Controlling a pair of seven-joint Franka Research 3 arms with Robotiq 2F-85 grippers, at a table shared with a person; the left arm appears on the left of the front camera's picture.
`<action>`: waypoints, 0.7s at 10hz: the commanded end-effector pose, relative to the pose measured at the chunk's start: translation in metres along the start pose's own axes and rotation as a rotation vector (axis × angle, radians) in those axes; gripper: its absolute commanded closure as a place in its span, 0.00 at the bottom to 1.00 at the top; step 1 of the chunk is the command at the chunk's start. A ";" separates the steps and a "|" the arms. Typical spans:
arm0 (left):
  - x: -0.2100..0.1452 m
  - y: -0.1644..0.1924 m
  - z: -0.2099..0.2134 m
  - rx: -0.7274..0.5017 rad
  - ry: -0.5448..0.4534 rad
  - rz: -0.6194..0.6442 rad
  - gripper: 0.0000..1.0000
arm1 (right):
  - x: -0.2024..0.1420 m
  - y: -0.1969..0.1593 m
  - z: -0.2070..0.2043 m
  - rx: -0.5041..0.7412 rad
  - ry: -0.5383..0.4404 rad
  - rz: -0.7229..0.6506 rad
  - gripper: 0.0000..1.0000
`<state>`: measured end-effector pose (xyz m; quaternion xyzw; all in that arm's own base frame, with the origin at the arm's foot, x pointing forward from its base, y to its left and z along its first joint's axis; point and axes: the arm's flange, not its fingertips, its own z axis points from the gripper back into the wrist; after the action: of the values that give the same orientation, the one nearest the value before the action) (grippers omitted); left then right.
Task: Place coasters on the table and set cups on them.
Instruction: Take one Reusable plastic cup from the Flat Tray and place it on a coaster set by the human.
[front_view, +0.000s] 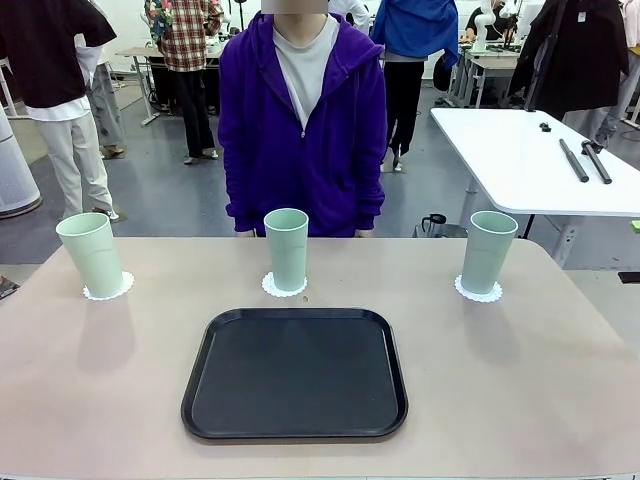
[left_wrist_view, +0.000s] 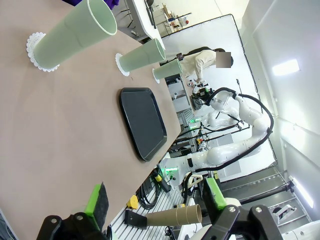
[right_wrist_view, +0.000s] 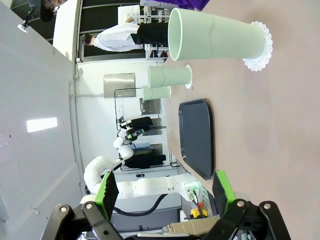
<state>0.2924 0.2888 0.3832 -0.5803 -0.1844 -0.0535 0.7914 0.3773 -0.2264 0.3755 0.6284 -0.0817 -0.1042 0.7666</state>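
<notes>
Three pale mint-green cups stand upright on the beige table (front_view: 100, 380), each on a white lacy coaster: the left cup (front_view: 91, 255) on its coaster (front_view: 107, 291), the middle cup (front_view: 287, 249) on its coaster (front_view: 271, 286), the right cup (front_view: 488, 251) on its coaster (front_view: 479, 292). In the left wrist view my left gripper (left_wrist_view: 155, 205) is open and empty, well back from the nearest cup (left_wrist_view: 75, 35). In the right wrist view my right gripper (right_wrist_view: 165, 192) is open and empty, away from the nearest cup (right_wrist_view: 215, 35) on its coaster (right_wrist_view: 260, 47).
A black rounded-square tray (front_view: 294, 373) lies empty at the table's near middle. A person in a purple jacket (front_view: 303, 120) stands at the far edge behind the middle cup. A white table (front_view: 530, 160) with black rods stands at the back right.
</notes>
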 end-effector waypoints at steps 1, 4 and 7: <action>-0.001 -0.002 0.001 -0.001 -0.007 -0.006 0.00 | 0.000 0.002 0.001 0.004 0.002 0.003 0.00; -0.001 -0.002 0.001 -0.001 -0.007 -0.006 0.00 | 0.000 0.002 0.001 0.004 0.002 0.003 0.00; -0.001 -0.002 0.001 -0.001 -0.007 -0.006 0.00 | 0.000 0.002 0.001 0.004 0.002 0.003 0.00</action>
<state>0.2923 0.2888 0.3832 -0.5803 -0.1844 -0.0535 0.7914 0.3773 -0.2264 0.3755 0.6284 -0.0817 -0.1042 0.7666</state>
